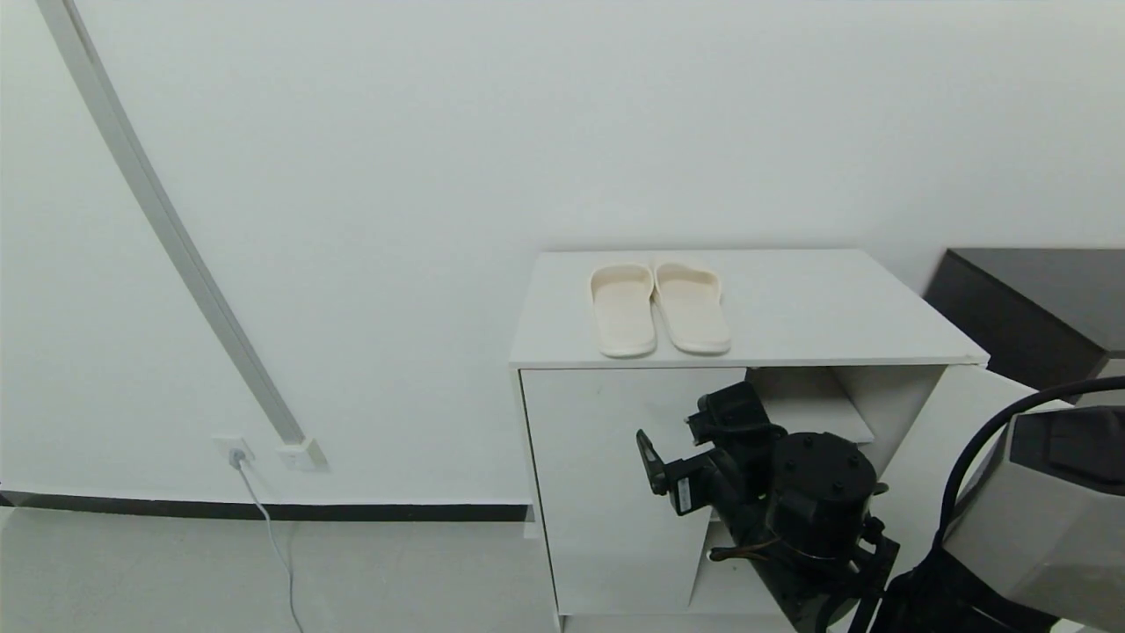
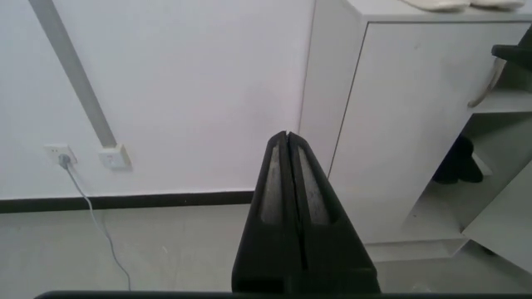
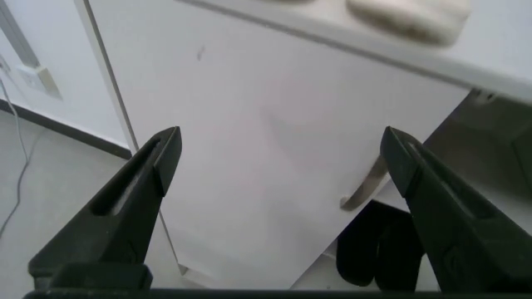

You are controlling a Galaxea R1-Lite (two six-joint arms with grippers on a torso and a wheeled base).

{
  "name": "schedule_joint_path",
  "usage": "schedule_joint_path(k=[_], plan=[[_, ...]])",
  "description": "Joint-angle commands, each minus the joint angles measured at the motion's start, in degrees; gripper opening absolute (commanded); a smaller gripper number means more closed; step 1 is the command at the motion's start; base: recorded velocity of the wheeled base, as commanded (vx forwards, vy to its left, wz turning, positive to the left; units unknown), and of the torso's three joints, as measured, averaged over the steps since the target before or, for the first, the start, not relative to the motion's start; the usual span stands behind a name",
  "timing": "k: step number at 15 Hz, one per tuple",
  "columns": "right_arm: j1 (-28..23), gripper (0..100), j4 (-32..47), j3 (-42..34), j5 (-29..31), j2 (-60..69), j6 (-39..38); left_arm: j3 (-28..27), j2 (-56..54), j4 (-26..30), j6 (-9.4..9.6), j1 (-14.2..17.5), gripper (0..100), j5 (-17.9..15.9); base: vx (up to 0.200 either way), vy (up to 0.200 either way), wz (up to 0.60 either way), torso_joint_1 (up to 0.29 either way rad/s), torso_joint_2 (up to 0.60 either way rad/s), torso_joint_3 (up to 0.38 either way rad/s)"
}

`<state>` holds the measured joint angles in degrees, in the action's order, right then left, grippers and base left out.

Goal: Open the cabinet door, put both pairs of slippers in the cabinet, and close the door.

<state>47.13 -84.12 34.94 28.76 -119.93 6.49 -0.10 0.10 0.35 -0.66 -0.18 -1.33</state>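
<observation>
Cabinet [image 1: 888, 400] with right door [image 1: 958, 457] open, cream slippers [image 1: 659, 308] on top.
Dark slippers [image 2: 458, 162] sit inside on a lower shelf. Right gripper [image 3: 278, 141] fingers are spread wide and empty, facing the closed left door [image 1: 606, 475] near its handle [image 3: 366, 187]. Left gripper [image 2: 287, 166] fingers are pressed together and empty, out to the cabinet's left.

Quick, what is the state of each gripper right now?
Left gripper: closed, holding nothing.
Right gripper: open, empty.

left jaws pressed together; right jaws spread wide

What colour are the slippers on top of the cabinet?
The slippers are cream; head view.
</observation>
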Motion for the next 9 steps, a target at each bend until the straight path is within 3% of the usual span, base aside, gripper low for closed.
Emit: schedule_joint_path(k=[1,5,9], plan=[[0.0,100,-0.1,0.0,0.0,-0.3,0.0,0.0,0.0,0.0,0.04,0.0,0,0.0,0.0,0.0,0.0,0.246,-0.57,-0.33],[0.0,100,-0.2,0.2,0.0,-0.3,0.0,0.0,0.0,0.0,-0.04,0.0,0,0.0,0.0,0.0,0.0,0.261,-0.59,-0.325],[-1.0,100,-3.3,0.1,-0.4,-1.4,1.3,0.0,0.0,0.0,-0.04,0.0,0,0.0,0.0,0.0,0.0,0.166,-0.36,-0.193]])
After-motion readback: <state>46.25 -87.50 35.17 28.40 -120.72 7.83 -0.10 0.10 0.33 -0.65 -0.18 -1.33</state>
